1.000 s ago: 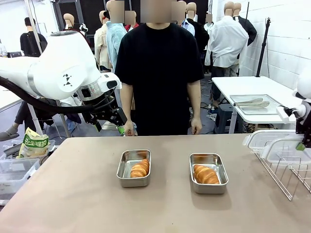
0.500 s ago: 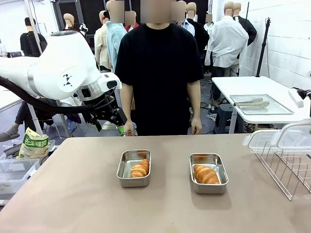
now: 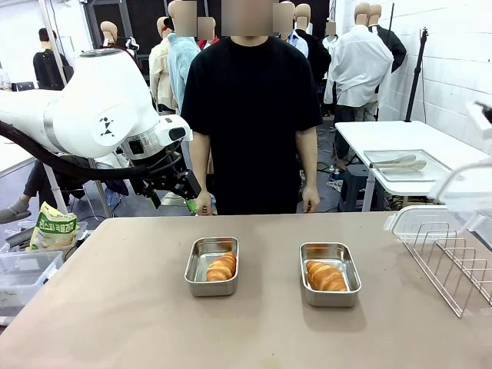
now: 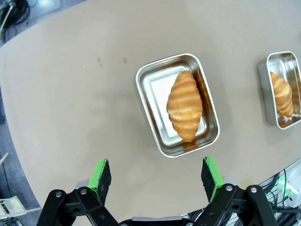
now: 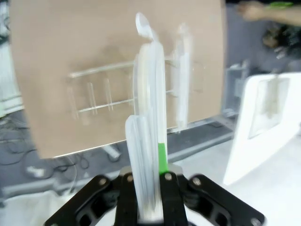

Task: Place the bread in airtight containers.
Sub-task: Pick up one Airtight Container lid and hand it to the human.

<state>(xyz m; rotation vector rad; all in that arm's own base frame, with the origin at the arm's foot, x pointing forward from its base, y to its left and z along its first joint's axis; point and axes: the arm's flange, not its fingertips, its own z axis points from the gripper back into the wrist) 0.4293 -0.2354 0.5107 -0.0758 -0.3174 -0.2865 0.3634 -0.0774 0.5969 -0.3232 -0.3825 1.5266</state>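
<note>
Two steel airtight containers stand open mid-table, the left one (image 3: 211, 266) and the right one (image 3: 330, 274), each with one golden bread roll (image 3: 221, 266) (image 3: 326, 276) lying inside. My left gripper (image 3: 188, 201) hovers high above the table, on the near side of the left container. In the left wrist view this gripper (image 4: 155, 174) is open and empty near that container (image 4: 150, 92) and its bread (image 4: 185, 104); the other container (image 4: 265, 89) shows at the right edge. My right gripper (image 5: 153, 155) is shut on a clear plastic lid (image 5: 150, 113), held edge-on. That lid (image 3: 465, 188) hangs above the rack.
A wire rack (image 3: 453, 265) stands at the table's right edge with another clear lid (image 3: 415, 219) in it. A person (image 3: 250, 115) stands at the far side, hands down by the table edge. A snack bag (image 3: 52, 228) and clear bins lie off the left side.
My right gripper has risen with the clear lid, lifting it out of the wire rack and leaving the front view's right edge. The left arm, containers and bread have not moved.
</note>
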